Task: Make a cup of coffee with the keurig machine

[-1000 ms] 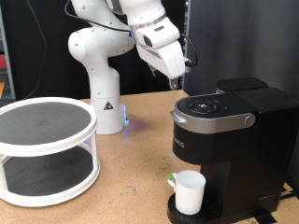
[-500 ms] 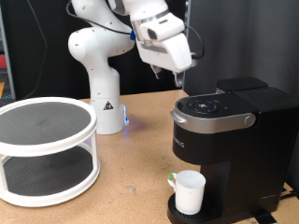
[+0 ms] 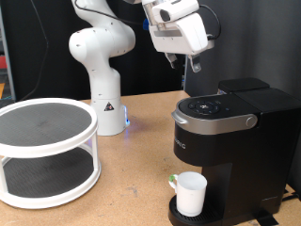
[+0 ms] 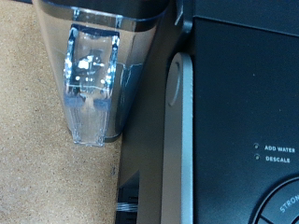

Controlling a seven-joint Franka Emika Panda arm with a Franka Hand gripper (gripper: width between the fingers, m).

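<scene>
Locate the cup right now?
In the exterior view the cup stands at the bottom right, upright on the drip tray under the keurig machine; the end effector hangs well above the machine, holding nothing.

The hand (image 3: 192,62) was too small to judge; the keurig (image 3: 230,141) ran off the exterior view's right edge.

White rounded arm (image 3: 96,47) (black cables), grey-white claw (image 3: 191,66).

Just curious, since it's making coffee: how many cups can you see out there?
1. A white cup stands on the drip tray under the keurig machine, at the exterior view's bottom. Others may be hidden behind the machine.
</scene>
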